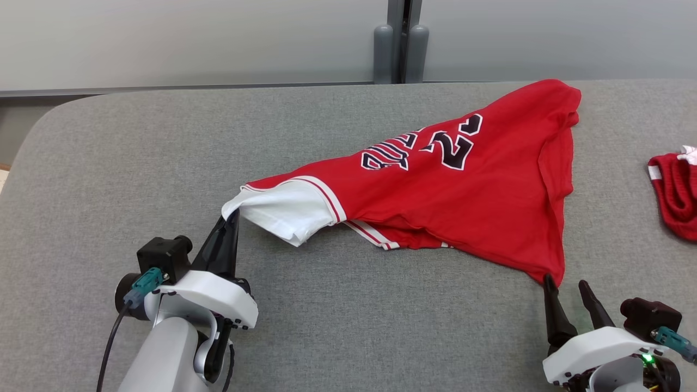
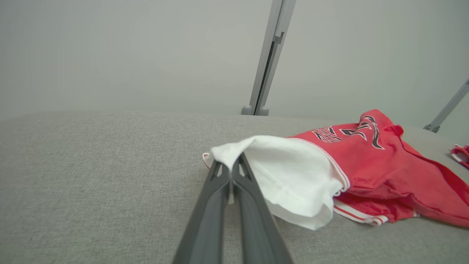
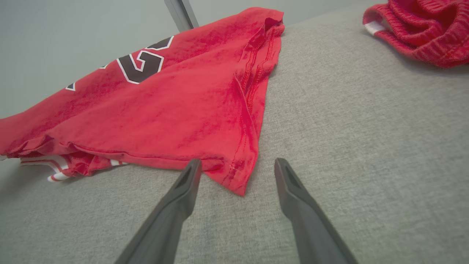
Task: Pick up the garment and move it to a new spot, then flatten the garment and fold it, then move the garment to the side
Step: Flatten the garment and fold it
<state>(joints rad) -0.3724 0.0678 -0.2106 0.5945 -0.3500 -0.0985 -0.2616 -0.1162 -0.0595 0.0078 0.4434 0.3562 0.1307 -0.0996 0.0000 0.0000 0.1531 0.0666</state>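
Jersey: the red jersey (image 1: 463, 190) lies rumpled on the grey table (image 1: 109, 190), right of centre, with its white sleeve (image 2: 293, 176) trailing out to the left.
Left side: the left gripper (image 1: 233, 218) is clamped tight on the tip of that sleeve, at the jersey's near-left end.
Right side: the right gripper (image 1: 565, 281) is spread wide and holds nothing. The jersey's near-right corner pokes in between its fingers.
Far right: a red knit piece (image 1: 678, 196) lies well apart from the jersey.
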